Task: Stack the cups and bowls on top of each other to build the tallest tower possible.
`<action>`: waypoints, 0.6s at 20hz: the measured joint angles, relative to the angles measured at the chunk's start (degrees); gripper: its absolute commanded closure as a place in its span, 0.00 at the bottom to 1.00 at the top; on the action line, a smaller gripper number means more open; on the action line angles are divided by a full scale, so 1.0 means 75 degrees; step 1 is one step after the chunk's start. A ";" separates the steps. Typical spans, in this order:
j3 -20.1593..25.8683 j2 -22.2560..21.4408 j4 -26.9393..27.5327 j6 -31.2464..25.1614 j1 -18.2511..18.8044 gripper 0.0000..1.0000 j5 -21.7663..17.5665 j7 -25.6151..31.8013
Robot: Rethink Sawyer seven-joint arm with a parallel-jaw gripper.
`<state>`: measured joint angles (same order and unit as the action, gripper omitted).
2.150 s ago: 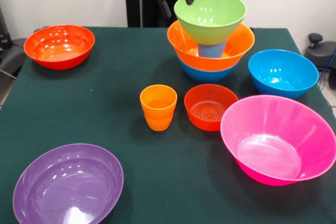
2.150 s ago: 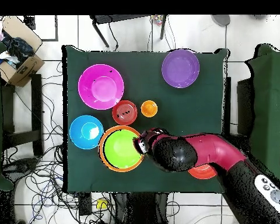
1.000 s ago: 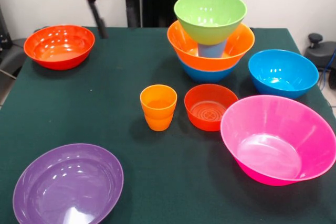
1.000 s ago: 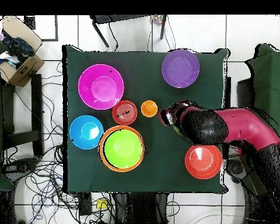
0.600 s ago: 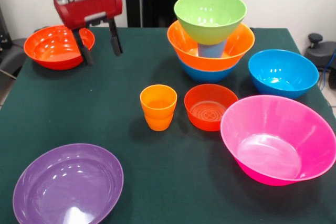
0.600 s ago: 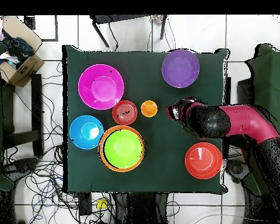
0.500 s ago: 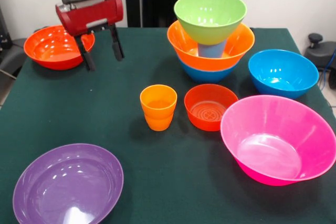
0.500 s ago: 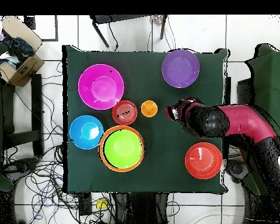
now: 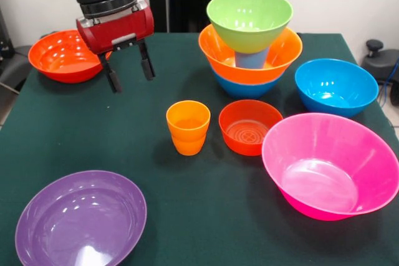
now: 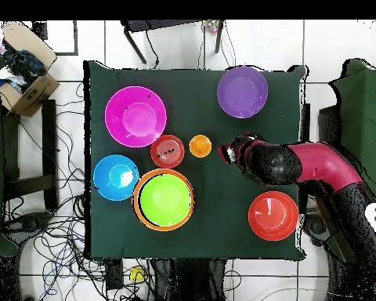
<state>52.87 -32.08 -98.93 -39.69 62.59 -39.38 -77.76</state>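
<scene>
The tower (image 9: 250,42) stands at the back: a lime green bowl (image 9: 249,18) on a light blue cup (image 9: 250,60), inside an orange bowl (image 9: 274,59) on a blue bowl (image 9: 243,89). From above the lime green bowl (image 10: 164,199) covers it. An orange cup stands mid-table beside a small red-orange bowl (image 9: 249,126); in the overhead view the orange cup is just left of my gripper (image 10: 228,152). My gripper (image 9: 129,71) hangs open and empty, left of the cup, above the cloth.
A red-orange bowl (image 9: 70,54) sits at the far left behind the gripper. A purple bowl (image 9: 81,219) is at the near left, a large pink bowl (image 9: 330,165) at the near right, a blue bowl (image 9: 335,85) beside the tower. Dark green cloth (image 9: 187,210) covers the table.
The arm has left the tower, swung across to the left side and come down. Over the last half second the gripper has shifted a little toward the orange cup. Nothing else moved.
</scene>
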 measured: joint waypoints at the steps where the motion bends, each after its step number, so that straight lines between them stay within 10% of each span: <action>1: -0.0007 0.0025 0.0036 0.0000 -0.0025 0.00 0.0000 0.0000; 12: -0.0072 0.0314 0.0554 0.0002 -0.0423 0.00 -0.0028 0.0000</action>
<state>52.33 -29.73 -94.78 -39.68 59.42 -39.59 -77.76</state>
